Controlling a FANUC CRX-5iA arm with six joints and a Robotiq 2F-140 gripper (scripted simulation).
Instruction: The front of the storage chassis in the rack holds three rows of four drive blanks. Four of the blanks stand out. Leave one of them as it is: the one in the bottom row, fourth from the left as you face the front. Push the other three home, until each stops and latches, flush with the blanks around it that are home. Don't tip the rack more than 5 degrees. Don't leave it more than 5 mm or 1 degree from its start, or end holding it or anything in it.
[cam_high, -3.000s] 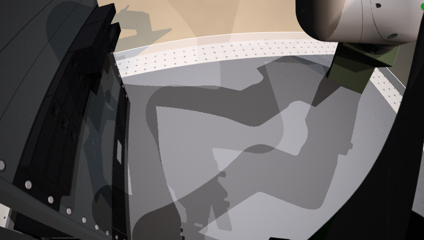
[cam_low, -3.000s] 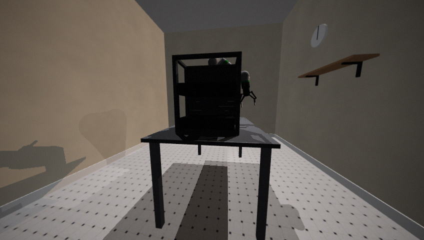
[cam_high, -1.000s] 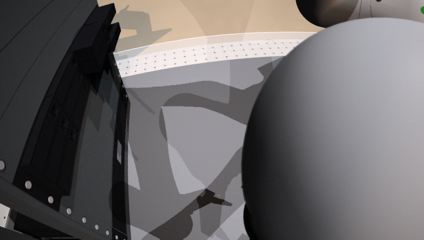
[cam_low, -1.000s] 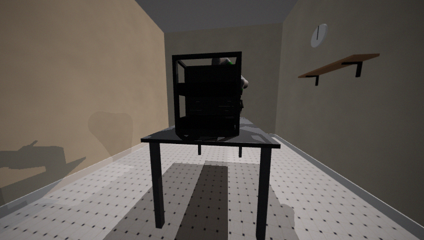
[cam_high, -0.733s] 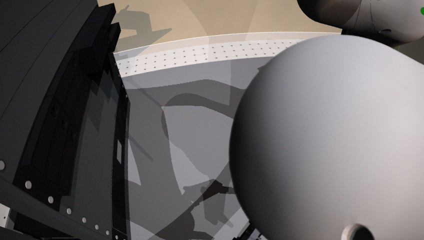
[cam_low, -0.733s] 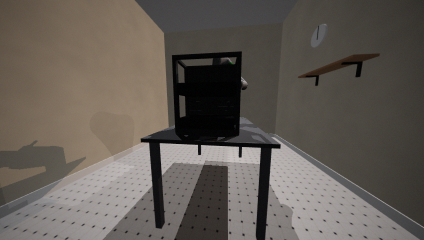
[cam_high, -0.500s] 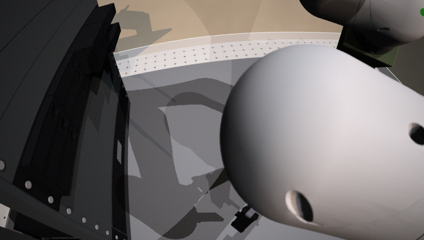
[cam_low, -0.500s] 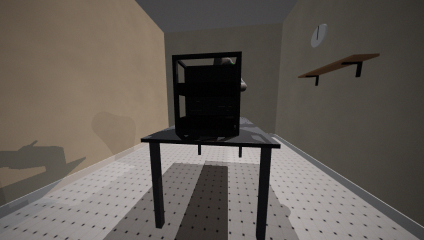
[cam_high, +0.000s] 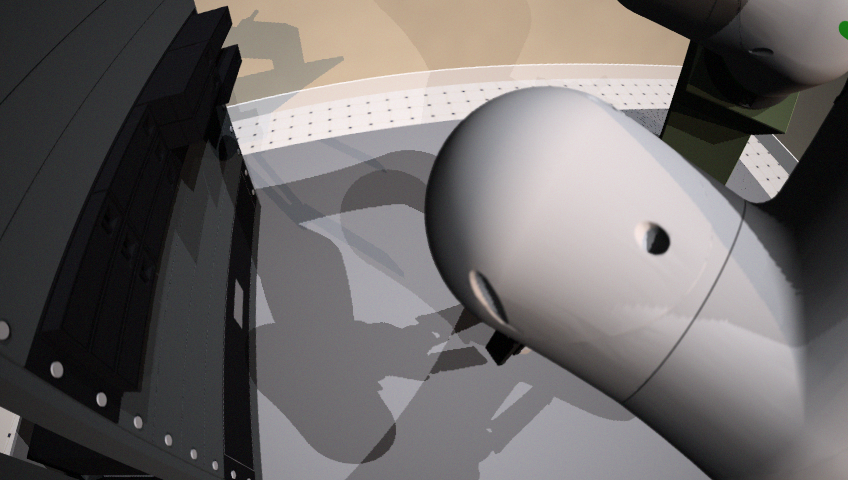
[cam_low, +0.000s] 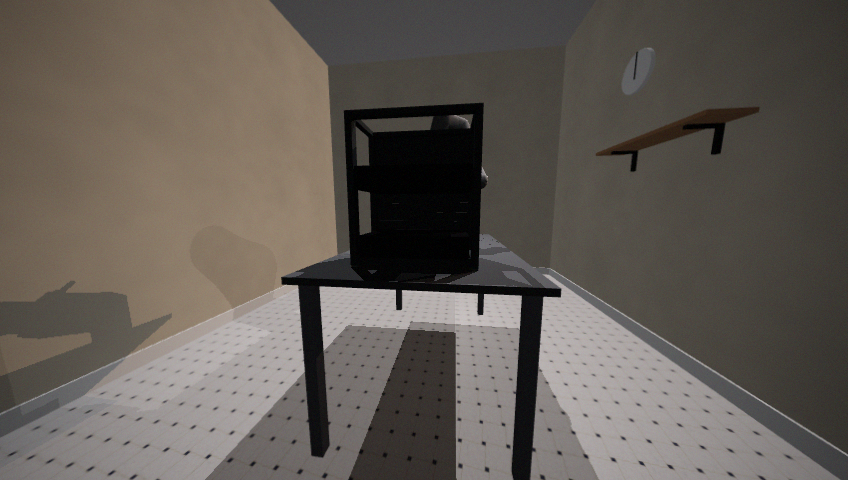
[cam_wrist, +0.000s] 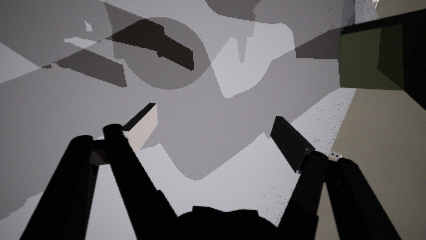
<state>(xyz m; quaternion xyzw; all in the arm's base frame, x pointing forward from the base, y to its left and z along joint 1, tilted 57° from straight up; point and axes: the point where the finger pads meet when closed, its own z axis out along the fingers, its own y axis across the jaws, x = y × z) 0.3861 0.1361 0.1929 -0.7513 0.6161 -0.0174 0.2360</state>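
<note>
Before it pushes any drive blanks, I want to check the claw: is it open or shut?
Open. In the wrist view the claw has its fingers spread wide, with only the grey table top showing between them.

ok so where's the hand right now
In the wrist view the open, empty hand hangs over the grey table top, pointing down at it, not at the rack, which fills the left of the top view.
</note>
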